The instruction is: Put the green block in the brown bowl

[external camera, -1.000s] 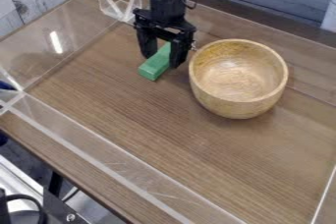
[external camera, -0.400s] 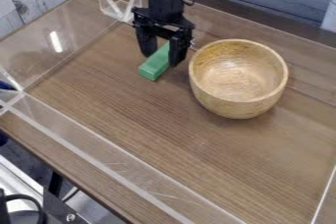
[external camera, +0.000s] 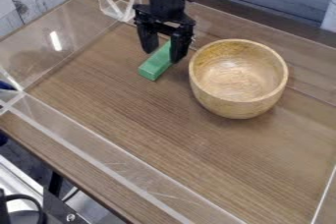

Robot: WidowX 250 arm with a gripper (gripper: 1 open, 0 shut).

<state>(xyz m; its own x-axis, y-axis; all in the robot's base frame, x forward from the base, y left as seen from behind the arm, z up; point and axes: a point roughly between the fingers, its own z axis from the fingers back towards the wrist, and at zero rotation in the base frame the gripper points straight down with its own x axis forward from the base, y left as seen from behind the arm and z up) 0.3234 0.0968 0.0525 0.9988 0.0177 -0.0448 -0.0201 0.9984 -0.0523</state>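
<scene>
Layout, camera view. 1 table [external camera: 157, 140] carries everything. Bowl [external camera: 238, 77] sits on the table right of centre, upright. Block [external camera: 157, 65] lies flat on the table just left of the bowl, apart from its wall, long axis running toward the back. Gripper [external camera: 164, 53] stands over the block's far end, pointing down, 1 finger on each side of it. Clear walls [external camera: 73, 144] border the table at left and front.
</scene>
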